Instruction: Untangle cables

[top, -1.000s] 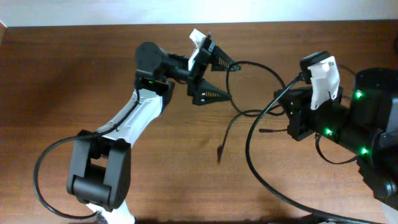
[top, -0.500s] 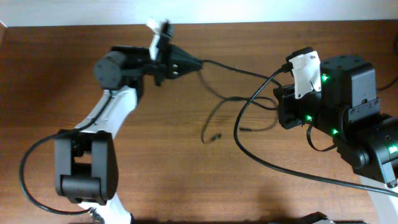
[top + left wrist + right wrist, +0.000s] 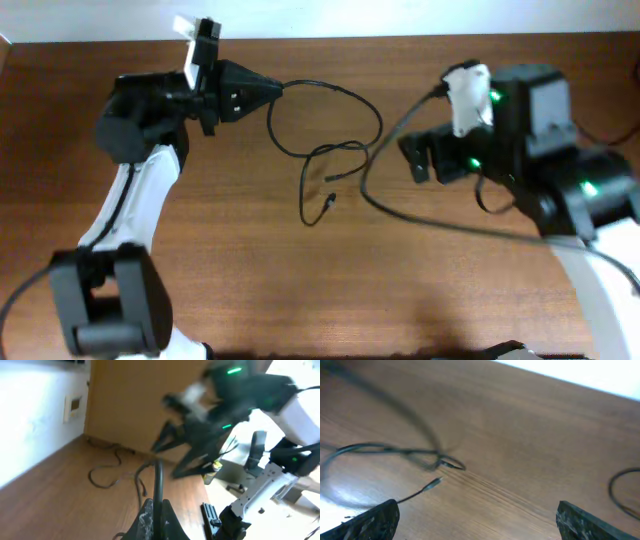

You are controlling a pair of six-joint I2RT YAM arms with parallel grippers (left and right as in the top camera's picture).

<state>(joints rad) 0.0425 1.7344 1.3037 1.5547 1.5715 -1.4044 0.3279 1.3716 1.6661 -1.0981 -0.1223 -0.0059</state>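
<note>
The cables (image 3: 345, 118) are thin black cords lying in loose crossing loops on the brown table (image 3: 240, 280), with two plug ends (image 3: 328, 199) free near the middle. At the back left my left gripper (image 3: 277, 90) is shut on a cable partway along its length. In the left wrist view that cord (image 3: 158, 477) runs up from between my closed fingers (image 3: 148, 521), and more loops (image 3: 106, 481) lie beyond. My right gripper (image 3: 414, 160) stands open to the right of the loops. In the right wrist view its fingers (image 3: 372, 521) are wide apart, holding nothing, with a loop (image 3: 385, 450) and plug (image 3: 437, 480) ahead.
The right arm's thick black wire (image 3: 372, 190) sweeps across the table just right of the cables. The left arm (image 3: 135, 190) stretches along the left side. The white wall (image 3: 320, 15) borders the table's far edge.
My left gripper shut on a cable partway along its length and pulled it left toward the back. My right gripper opened and let go, and the loops now lie slack between the arms.
</note>
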